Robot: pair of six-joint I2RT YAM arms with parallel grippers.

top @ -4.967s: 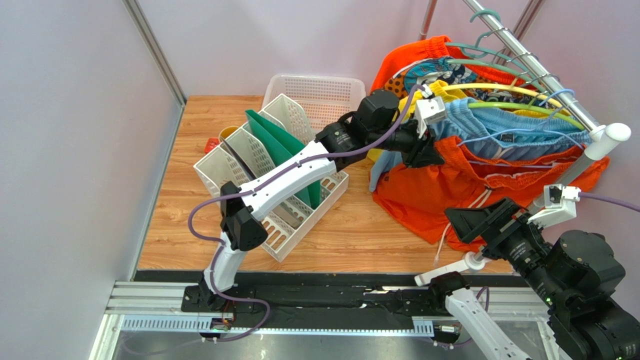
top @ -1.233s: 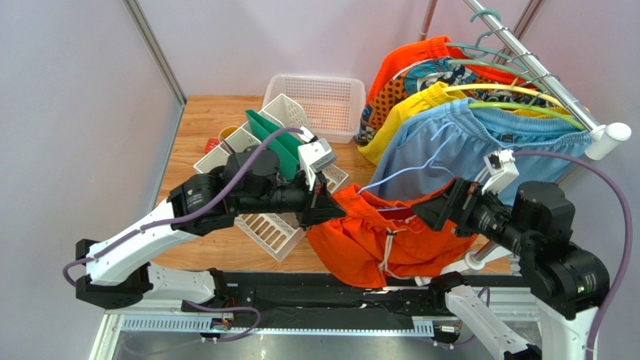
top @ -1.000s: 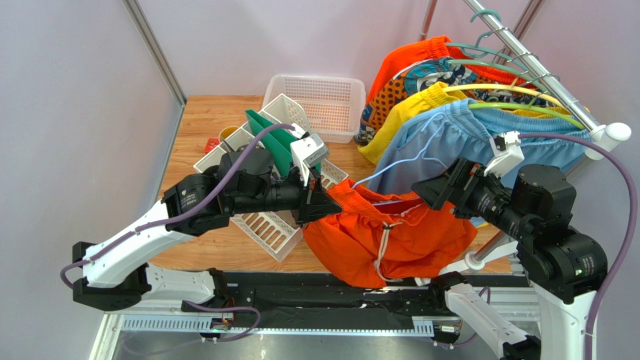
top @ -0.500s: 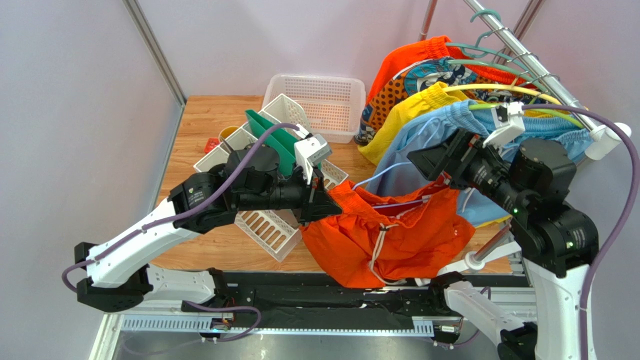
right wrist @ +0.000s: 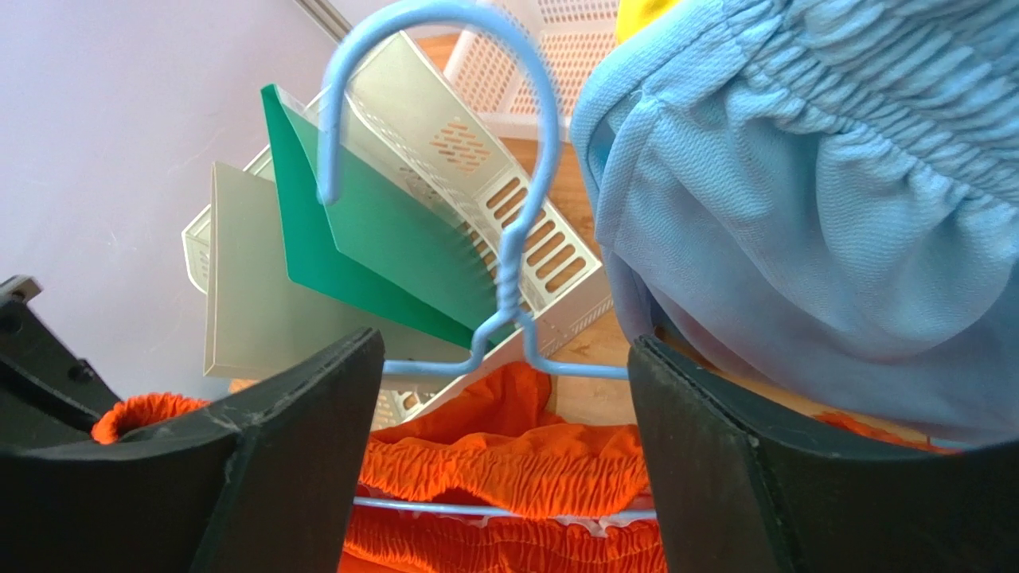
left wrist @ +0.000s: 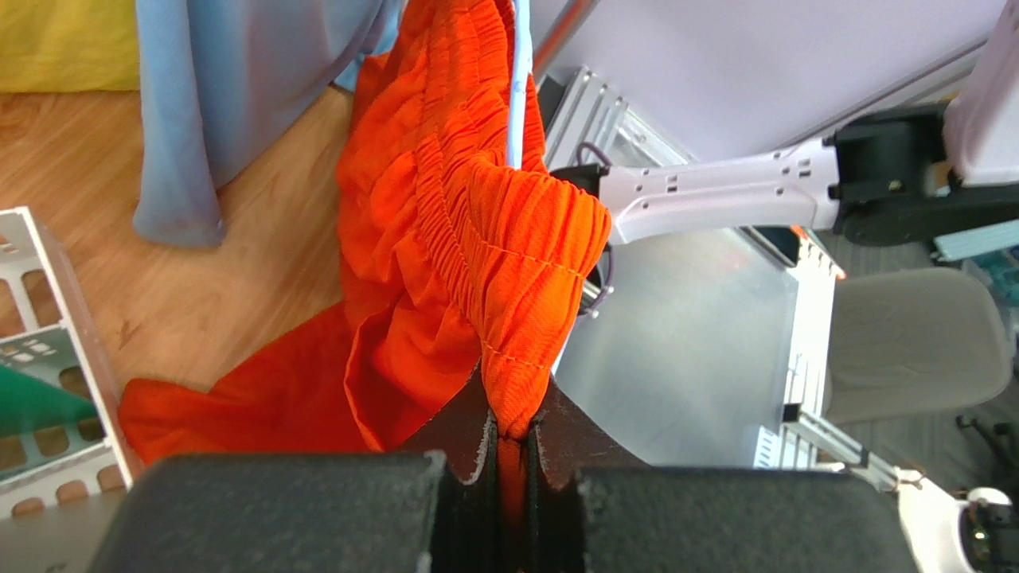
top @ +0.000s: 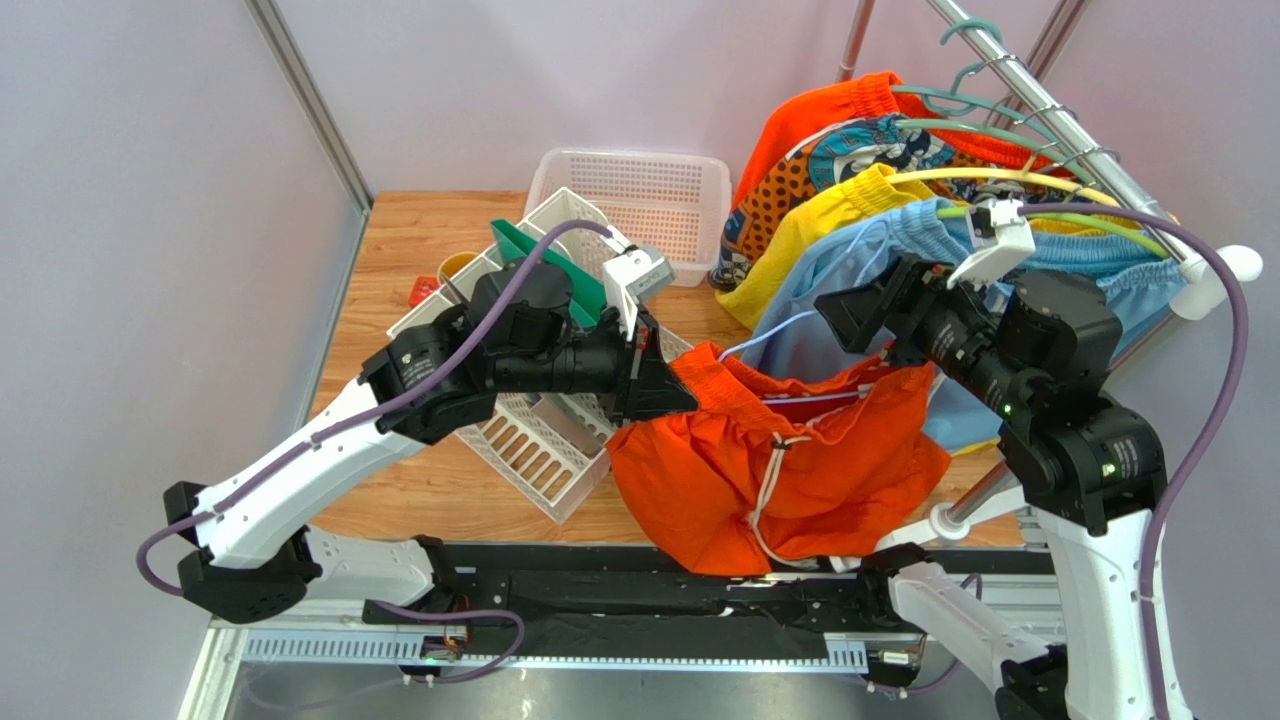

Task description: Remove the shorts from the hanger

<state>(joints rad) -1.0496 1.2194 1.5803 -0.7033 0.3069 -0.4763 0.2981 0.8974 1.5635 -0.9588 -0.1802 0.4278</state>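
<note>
Pinching the orange shorts (left wrist: 455, 239) by the waistband, the left gripper (left wrist: 512, 436) is clamped tight, the cloth still strung on the blue hanger (right wrist: 514, 257). The right gripper (right wrist: 502, 346) gapes astride the hanger's neck and, I judge, must close there to draw it free. Beyond, the light blue shorts (right wrist: 813, 179) hang on the rail (top: 1052, 135).

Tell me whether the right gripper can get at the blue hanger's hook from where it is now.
Probably yes. The right gripper is open, and the blue hanger's hook stands straight ahead between its fingers with nothing in front. The light blue shorts hang just to one side, the orange shorts below.
</note>
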